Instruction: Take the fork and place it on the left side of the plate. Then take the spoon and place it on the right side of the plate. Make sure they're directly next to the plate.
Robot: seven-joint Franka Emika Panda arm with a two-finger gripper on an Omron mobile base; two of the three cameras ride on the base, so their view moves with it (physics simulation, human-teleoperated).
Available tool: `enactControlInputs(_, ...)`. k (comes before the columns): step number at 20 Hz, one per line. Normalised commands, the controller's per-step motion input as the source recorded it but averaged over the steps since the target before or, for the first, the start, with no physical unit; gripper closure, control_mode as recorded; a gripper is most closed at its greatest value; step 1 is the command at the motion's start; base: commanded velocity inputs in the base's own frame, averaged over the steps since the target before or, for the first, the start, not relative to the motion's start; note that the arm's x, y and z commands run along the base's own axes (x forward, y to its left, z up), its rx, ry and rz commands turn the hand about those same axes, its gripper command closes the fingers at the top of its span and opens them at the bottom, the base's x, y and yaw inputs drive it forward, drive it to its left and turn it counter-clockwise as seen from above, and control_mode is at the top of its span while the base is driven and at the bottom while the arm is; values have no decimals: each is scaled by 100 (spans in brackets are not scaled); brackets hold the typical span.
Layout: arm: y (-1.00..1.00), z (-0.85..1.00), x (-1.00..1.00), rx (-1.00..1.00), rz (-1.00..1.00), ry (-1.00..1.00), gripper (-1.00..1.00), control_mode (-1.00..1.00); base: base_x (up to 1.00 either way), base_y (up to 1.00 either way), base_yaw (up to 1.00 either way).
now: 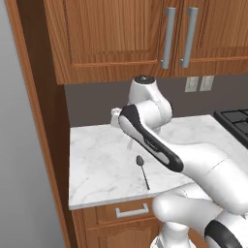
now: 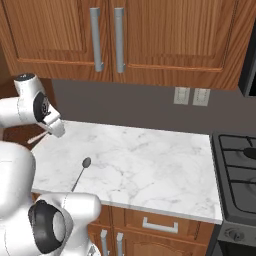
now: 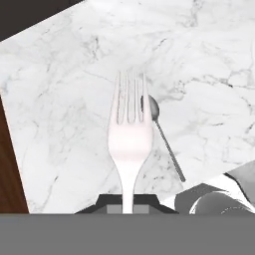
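White marble counter (image 2: 150,160) runs under the wooden wall cabinets (image 2: 150,35), with a black stove (image 2: 240,170) at its right end and 2 wall outlets (image 2: 192,96) on the grey backsplash. In the hand view the fork (image 3: 129,134), pale silver-white, rises straight up from between the 2 dark finger tips, its handle pinched at the bottom and its 4 tines pointing away from the camera, so the jaws stand narrow, clamped on the fork's handle. The gripper (image 3: 128,201) hangs above the marble with the fork lifted clear of it. In the left base view the arm covers most of the hand; the thin pale sliver (image 1: 129,140) below it is probably the fork, though it is too faint to be sure. The spoon (image 1: 142,170), dark grey, lies flat on the counter near the front edge, bowl toward the wall and handle toward the robot; in the hand view it lies just beside the fork's tines, partly behind them. A drawer (image 1: 131,211) with a silver handle sits below the counter's front edge.
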Motion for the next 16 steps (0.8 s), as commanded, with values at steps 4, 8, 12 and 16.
enactControlInputs(4,-100,5,-84,12,0,-39,100,-100,0,0,0)
enactControlInputs(8,-97,0,-70,13,2,-35,100,-100,0,0,0)
enactControlInputs(12,-57,5,-49,7,7,-20,100,-100,0,0,0)
enactControlInputs(16,-24,16,-29,0,2,-2,100,-100,0,0,0)
